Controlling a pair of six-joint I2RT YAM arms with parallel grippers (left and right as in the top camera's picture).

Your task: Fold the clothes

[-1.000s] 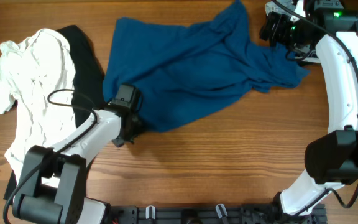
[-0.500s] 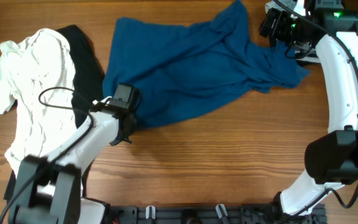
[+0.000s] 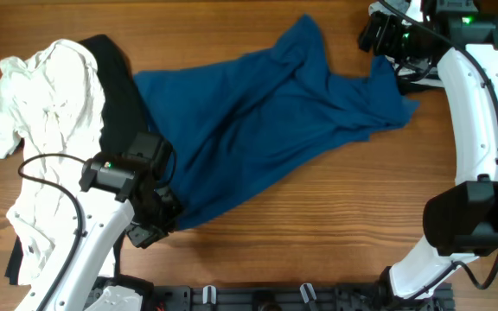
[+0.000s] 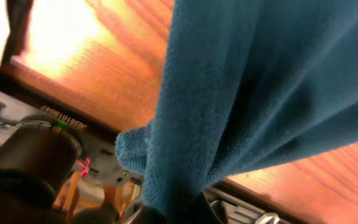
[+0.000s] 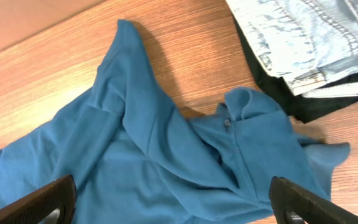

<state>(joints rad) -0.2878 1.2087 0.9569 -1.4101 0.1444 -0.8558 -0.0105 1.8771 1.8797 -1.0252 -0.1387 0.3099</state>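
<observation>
- The desk (image 3: 318, 225) is warm brown wood with long plank grain. It lies bare around the blue top and shines glossy close under the left ones.
- The blue top (image 3: 266, 130) is a soft, matte knit with a fine nubby surface. It lies rumpled in long diagonal folds, stretching from the left jaws up to just beneath the right jaws.
- A white shirt (image 3: 50, 104), thin and heavily creased, lies crumpled well out on the outer side of the left jaws.
- A black garment (image 3: 124, 104), smooth and plain, sits between that white shirt and the left jaws, touching the blue top's edge.
- Pale denim (image 5: 303, 37) with stitched seams rests on dark cloth (image 5: 328, 99) beyond the right jaws.
- The left jaws are closed on a corner of the blue top, and the cloth is gathered into a tight bunch there.
- The right jaws stand wide and hold nothing, their dark fingertips (image 5: 48, 199) spread far apart above the blue top.
</observation>
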